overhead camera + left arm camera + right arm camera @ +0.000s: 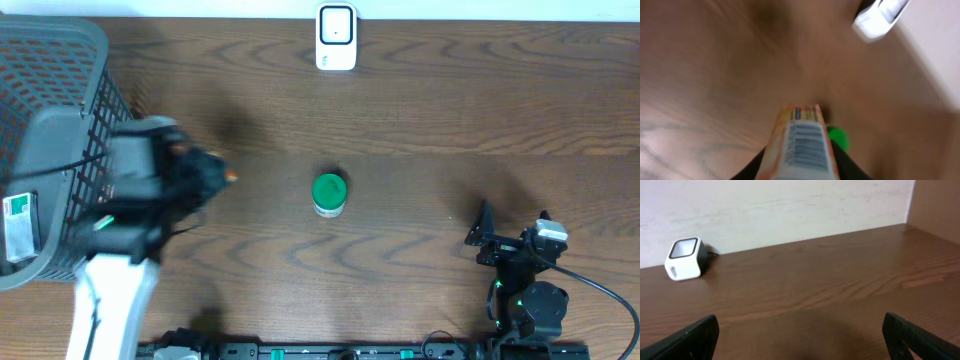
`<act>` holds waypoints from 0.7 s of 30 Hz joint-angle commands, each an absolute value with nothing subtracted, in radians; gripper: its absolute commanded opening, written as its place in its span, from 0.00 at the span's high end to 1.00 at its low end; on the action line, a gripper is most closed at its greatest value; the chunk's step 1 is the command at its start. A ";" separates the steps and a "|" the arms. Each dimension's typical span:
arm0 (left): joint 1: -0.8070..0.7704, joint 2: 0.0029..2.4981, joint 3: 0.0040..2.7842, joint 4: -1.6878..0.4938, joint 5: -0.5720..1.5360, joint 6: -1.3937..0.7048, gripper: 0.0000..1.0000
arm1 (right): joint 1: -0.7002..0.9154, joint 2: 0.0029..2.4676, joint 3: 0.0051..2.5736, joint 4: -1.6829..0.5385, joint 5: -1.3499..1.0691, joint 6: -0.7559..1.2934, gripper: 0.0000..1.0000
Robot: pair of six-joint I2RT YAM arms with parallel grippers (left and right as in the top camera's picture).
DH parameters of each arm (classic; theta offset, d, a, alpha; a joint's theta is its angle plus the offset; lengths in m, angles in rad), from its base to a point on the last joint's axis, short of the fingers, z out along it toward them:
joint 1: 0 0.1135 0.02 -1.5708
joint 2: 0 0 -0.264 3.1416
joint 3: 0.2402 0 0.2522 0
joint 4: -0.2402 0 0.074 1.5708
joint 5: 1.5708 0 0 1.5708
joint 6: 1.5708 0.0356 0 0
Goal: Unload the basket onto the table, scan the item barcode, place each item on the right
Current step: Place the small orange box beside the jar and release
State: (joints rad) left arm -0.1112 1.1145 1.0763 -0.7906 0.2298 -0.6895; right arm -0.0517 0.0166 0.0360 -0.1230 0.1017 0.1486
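The left hand, clamped on the orange packet beside the basket, should swing its barcode square to the white scanner at the far edge of the worktop, clearing the green-lidded jar, while the right hand idles open.

We see a dark brown table with wavy wood grain. Beyond the small round jar with the green lid stands a white box-shaped scanner with a dark window. Left of the jar is a grey plastic mesh basket. The orange-and-white packet bears black barcode stripes on white.
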 commanded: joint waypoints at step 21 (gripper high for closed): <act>-0.308 1.483 1.126 -0.606 -0.013 -0.628 0.23 | -0.052 0.009 0.032 -0.124 0.100 0.141 0.01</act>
